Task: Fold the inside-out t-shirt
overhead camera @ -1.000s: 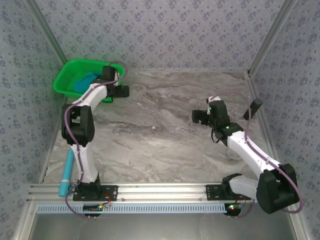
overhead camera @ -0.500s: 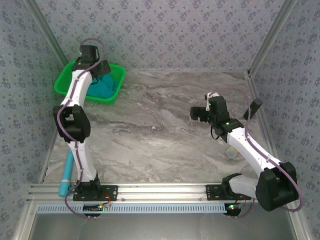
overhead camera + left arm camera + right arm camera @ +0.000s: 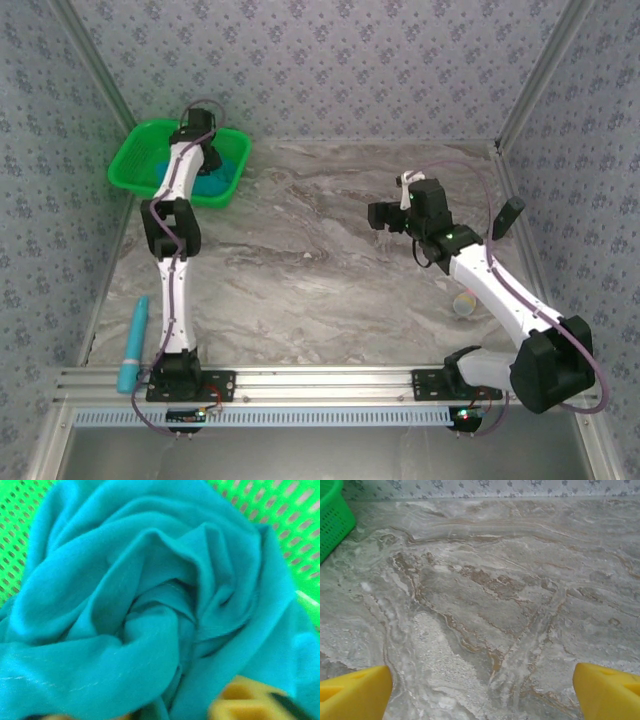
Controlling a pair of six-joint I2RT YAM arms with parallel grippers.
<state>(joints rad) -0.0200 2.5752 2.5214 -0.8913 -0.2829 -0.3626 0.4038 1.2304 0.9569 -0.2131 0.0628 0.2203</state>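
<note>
Inside-out t-shirt (image 3: 150,605) is lying bunched in the green basket (image 3: 130,165) at the far left corner of the surface (image 3: 320,290), with no folding begun. Working outward from your side, the right end effector (image 3: 480,690) is hovering over bare marble mid-surface. Its fingers are spread wide and carrying nothing, and it has drifted a little toward the centre over the last second. Farther back, your left arm is doing the real work. A second ago its tip was hanging beside the basket's rim. Now the left end effector (image 3: 150,712) is reaching at a slant into the basket, its yellow fingers (image 3: 245,702) sinking into teal folds and drawing in around a ridge of cloth. Whether that pinch is firm yet, you cannot tell. You are likely watching the pick-up, with the shirt about to be lifted out to the open surface, where turning and folding are waiting.
</note>
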